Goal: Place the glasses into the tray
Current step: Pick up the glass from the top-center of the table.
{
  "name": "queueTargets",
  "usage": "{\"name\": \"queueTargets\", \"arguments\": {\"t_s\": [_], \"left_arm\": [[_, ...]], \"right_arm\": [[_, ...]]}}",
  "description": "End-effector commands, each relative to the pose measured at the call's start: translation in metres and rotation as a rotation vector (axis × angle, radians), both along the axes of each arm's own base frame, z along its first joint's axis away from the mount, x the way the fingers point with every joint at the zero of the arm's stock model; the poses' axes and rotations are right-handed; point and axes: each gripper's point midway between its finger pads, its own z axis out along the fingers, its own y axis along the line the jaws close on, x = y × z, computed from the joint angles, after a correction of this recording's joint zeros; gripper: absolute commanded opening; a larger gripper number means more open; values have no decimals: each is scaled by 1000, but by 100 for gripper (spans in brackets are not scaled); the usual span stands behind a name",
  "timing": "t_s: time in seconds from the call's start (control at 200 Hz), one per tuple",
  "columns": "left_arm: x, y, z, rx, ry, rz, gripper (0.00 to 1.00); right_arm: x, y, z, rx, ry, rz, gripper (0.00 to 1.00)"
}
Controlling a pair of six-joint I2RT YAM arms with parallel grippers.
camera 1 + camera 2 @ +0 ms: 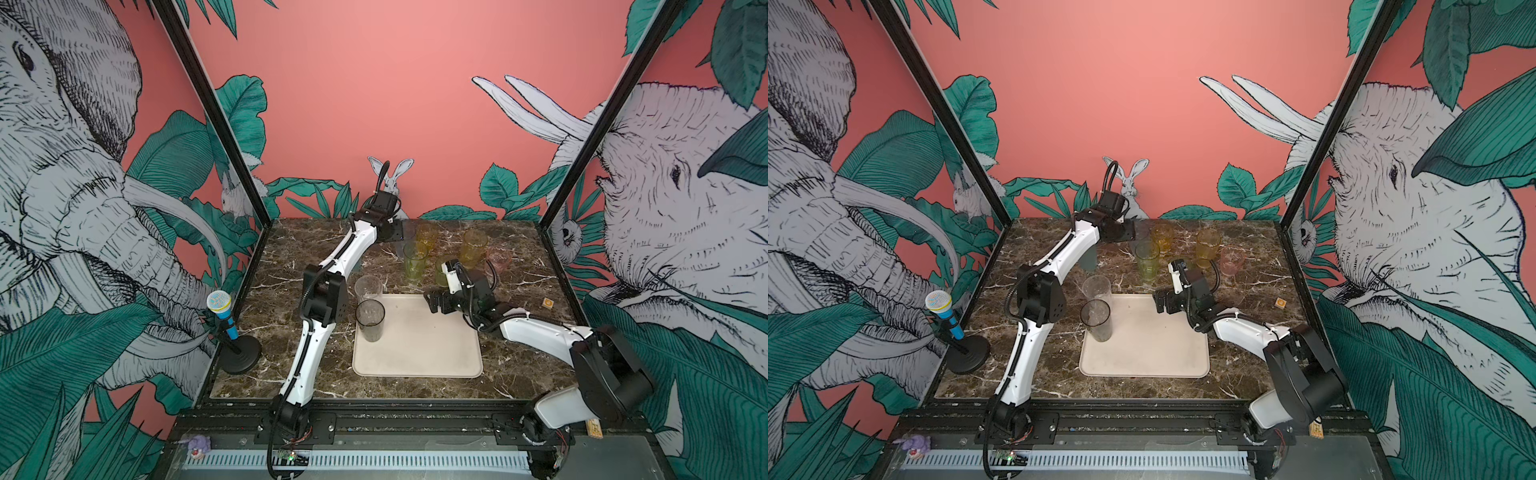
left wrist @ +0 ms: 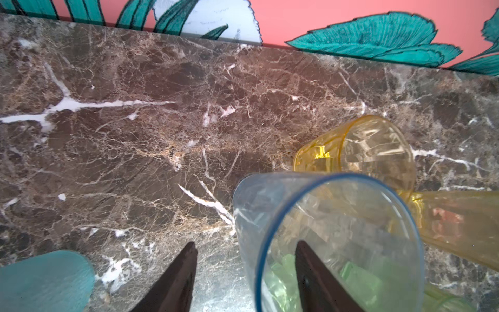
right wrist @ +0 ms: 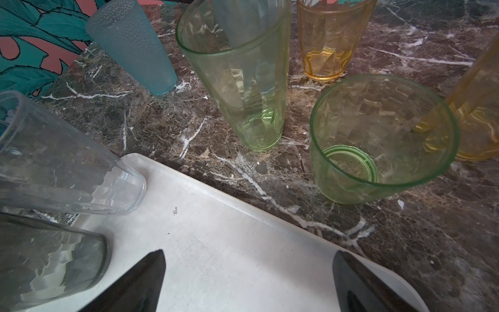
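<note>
The cream tray (image 1: 415,345) lies mid-table. A clear glass (image 1: 368,289) and a smoky grey glass (image 1: 370,320) stand on its left end. At the back, my left gripper (image 2: 246,244) is open astride the wall of a tall blue glass (image 2: 351,210), one finger inside and one outside, with gaps on both sides. Around it stand an amber glass (image 2: 378,146), a tall green one (image 3: 243,81), a short green one (image 3: 378,140), a teal one (image 3: 132,46), a yellow one (image 1: 473,247) and a pink one (image 1: 498,259). My right gripper (image 3: 249,254) hangs open and empty over the tray's far right corner.
A toy microphone on a black stand (image 1: 224,316) sits at the table's left edge. A small wooden block (image 1: 548,303) lies right of the tray. The left arm's elbow (image 1: 324,299) rises beside the tray's left edge. The back wall is close behind the glasses.
</note>
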Motion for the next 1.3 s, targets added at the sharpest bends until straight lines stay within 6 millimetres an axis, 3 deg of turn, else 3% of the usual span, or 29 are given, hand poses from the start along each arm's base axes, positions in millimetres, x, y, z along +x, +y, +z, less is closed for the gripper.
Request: {"name": "queueTargets", "arguments": {"t_s": [0.0, 0.165, 0.76, 0.97, 1.29], "left_arm": [[2, 3, 8, -9, -5, 14, 58], [0, 8, 1, 14, 16, 22, 54], [-8, 11, 21, -4, 10, 14, 7], [-13, 14, 30, 3, 7, 11, 0], [-27, 22, 53, 13, 1, 6, 0]], "right_arm": [[7, 5, 9, 9, -26, 2, 99], [7, 5, 10, 9, -26, 1, 99], [6, 5, 10, 6, -19, 5, 99], [6, 4, 10, 7, -26, 3, 99], [5, 5, 11, 8, -26, 6, 99]]}}
